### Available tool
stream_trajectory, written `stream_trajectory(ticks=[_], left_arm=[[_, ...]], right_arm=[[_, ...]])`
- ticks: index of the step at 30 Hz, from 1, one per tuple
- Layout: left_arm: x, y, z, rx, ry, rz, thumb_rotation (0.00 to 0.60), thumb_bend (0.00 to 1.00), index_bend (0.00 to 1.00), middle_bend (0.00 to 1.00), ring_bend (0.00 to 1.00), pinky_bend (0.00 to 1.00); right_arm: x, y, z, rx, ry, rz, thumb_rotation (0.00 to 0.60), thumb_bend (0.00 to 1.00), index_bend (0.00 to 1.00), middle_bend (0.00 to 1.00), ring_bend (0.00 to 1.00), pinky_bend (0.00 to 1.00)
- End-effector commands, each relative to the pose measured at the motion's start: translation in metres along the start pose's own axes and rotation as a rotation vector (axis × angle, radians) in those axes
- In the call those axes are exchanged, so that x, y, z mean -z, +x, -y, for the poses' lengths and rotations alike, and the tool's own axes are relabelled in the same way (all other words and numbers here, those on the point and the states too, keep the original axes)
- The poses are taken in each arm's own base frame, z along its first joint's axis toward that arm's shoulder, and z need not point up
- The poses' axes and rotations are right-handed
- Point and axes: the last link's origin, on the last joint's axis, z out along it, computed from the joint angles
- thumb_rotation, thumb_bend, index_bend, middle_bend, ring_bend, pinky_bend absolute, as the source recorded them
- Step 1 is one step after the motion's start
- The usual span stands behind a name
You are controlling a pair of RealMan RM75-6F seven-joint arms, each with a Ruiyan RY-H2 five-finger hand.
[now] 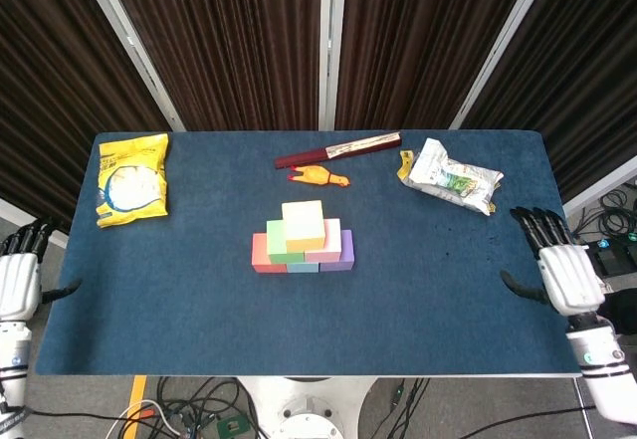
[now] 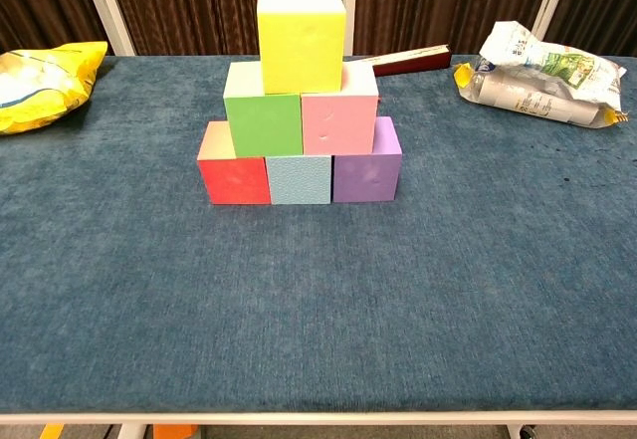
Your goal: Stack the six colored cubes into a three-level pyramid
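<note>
A three-level stack of cubes stands in the middle of the table. The red cube [image 2: 233, 175], light blue cube [image 2: 300, 178] and purple cube [image 2: 366, 172] form the bottom row. On them sit the green cube [image 2: 263, 118] and pink cube [image 2: 339, 117], with the yellow cube [image 2: 301, 39] [image 1: 303, 223] on top. My left hand [image 1: 18, 282] hangs off the table's left edge, fingers apart and empty. My right hand [image 1: 561, 273] is over the right edge, also spread and empty. Neither hand shows in the chest view.
A yellow snack bag [image 1: 130, 177] lies at the back left. A dark red flat box [image 1: 338, 148] and a small rubber chicken [image 1: 320, 174] lie behind the stack. A white crumpled bag [image 1: 451, 177] sits at the back right.
</note>
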Motion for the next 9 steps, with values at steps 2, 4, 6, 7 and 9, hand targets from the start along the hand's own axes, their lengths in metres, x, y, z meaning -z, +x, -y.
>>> stream_trajectory(ticks=[2,4,6,7,9], left_arm=[[0.036,-0.003,-0.004,-0.024,0.009,0.038,0.6,0.0,0.17,0.13,0.11,0.18],[0.048,-0.005,-0.003,-0.041,0.022,0.051,0.6,0.0,0.17,0.13,0.11,0.18],[0.057,-0.005,-0.004,-0.042,0.035,0.065,0.6,0.0,0.17,0.13,0.11,0.16],[0.06,-0.005,-0.003,-0.04,0.04,0.07,0.6,0.0,0.17,0.13,0.11,0.16],[0.066,-0.005,-0.003,-0.039,0.045,0.075,0.6,0.0,0.17,0.13,0.11,0.15]], right_arm=[[0.044,-0.016,-0.019,0.006,-0.03,-0.002,0.6,0.2,0.0,0.03,0.0,0.0],[0.054,-0.018,-0.022,-0.004,-0.044,-0.001,0.6,0.2,0.0,0.03,0.0,0.0],[0.059,-0.017,-0.024,-0.009,-0.05,-0.013,0.6,0.2,0.0,0.02,0.0,0.0],[0.06,-0.017,-0.024,-0.011,-0.051,-0.019,0.6,0.2,0.0,0.02,0.0,0.0],[0.062,-0.017,-0.025,-0.016,-0.05,-0.018,0.6,0.2,0.0,0.03,0.0,0.0]])
